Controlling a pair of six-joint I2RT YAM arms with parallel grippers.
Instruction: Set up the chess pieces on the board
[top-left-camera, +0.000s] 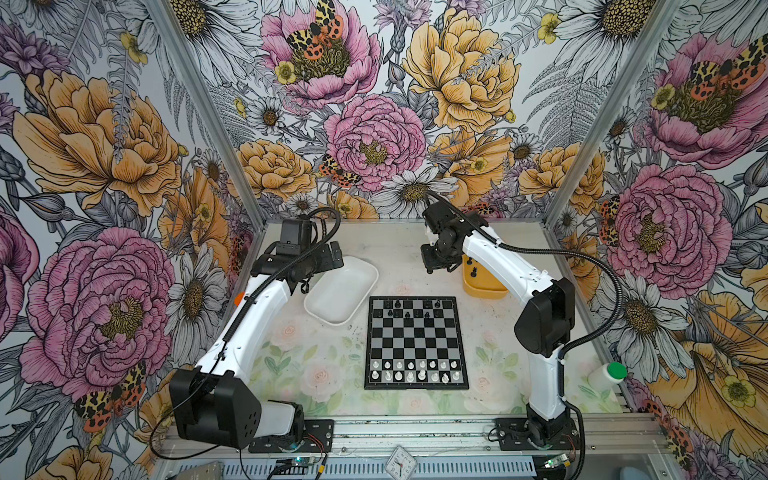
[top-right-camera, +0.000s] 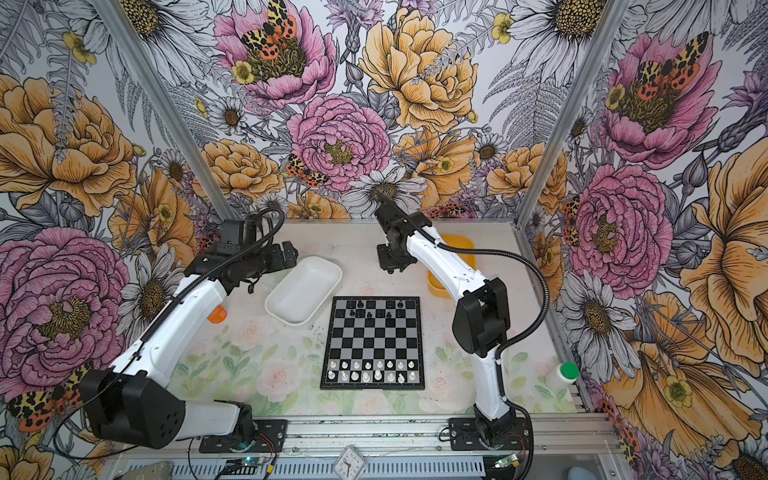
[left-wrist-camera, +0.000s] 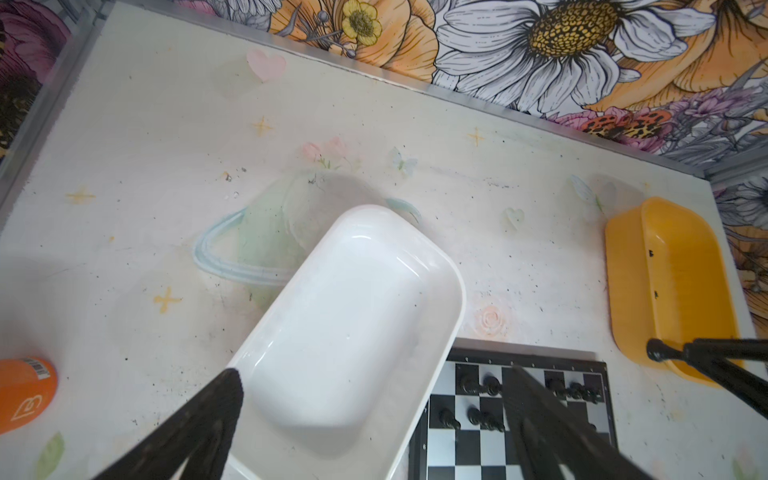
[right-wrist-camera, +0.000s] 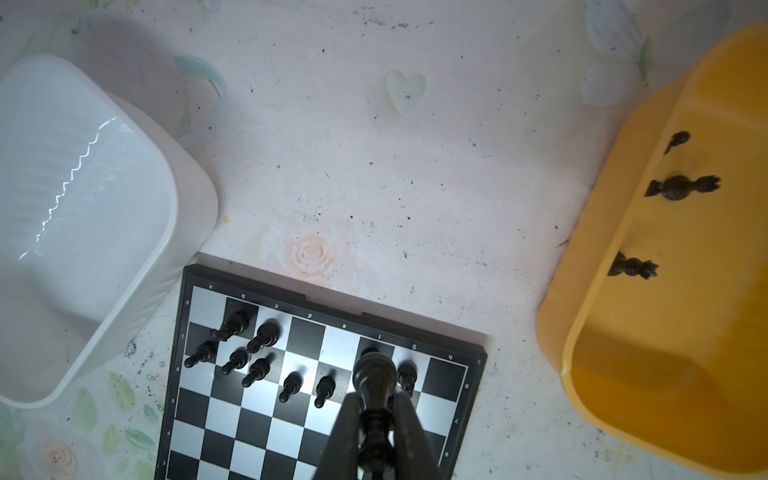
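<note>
Right wrist view — right gripper (right-wrist-camera: 376, 401) is clamping a black piece (right-wrist-camera: 372, 374), aiming lengthwise at the board (right-wrist-camera: 309, 316); left gripper (left-wrist-camera: 374, 374) is gaping.

Light is bright and even, with soft shadows. The white tub (right-wrist-camera: 83, 174) shows glare streaks. Wrist views bend at the edges; the left tool (left-wrist-camera: 374, 374) looks blurred.

On my counter (top-left-camera: 291, 353) I see a white tub (top-left-camera: 340, 291) set aslant back left, a yellow tub (top-left-camera: 484, 289) back right, an orange object (top-right-camera: 217, 314) at the left edge, a green-capped white bottle (top-left-camera: 606, 374) front right, and a small clock (top-left-camera: 400, 461) beyond the front rail.
</note>
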